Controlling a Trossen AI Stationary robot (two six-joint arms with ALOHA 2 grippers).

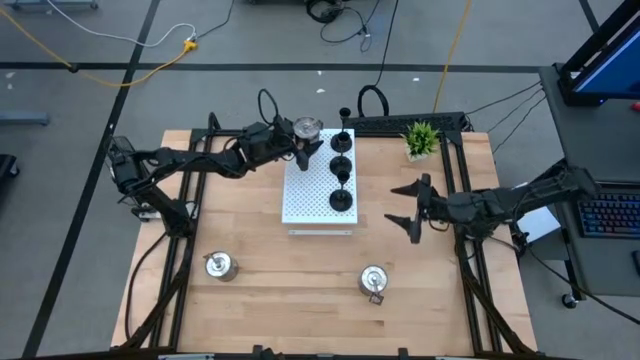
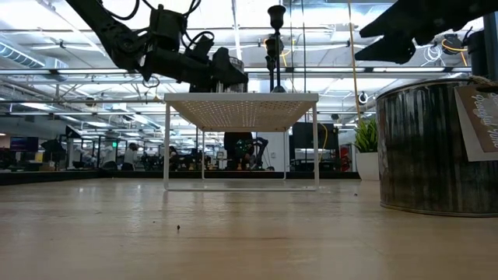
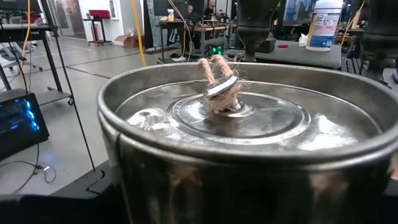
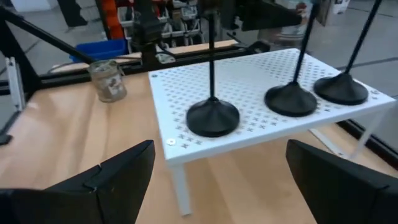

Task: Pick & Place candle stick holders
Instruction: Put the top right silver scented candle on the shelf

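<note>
Large white perforated rectangular board (image 1: 318, 185) sits mid-table with three matte black round-base thin-stem holders (image 1: 341, 168) in a row on its right side. Left gripper (image 1: 303, 145) at board's far-left corner, jaws spread around a squat shiny silver holder (image 1: 307, 128). Right gripper (image 1: 412, 210) hangs wide open, empty, right of board. Two more silver holders (image 1: 219, 265) stand near the front edge

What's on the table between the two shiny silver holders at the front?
Nothing: the high view shows only bare wooden table between the left silver holder and the right one.
</note>
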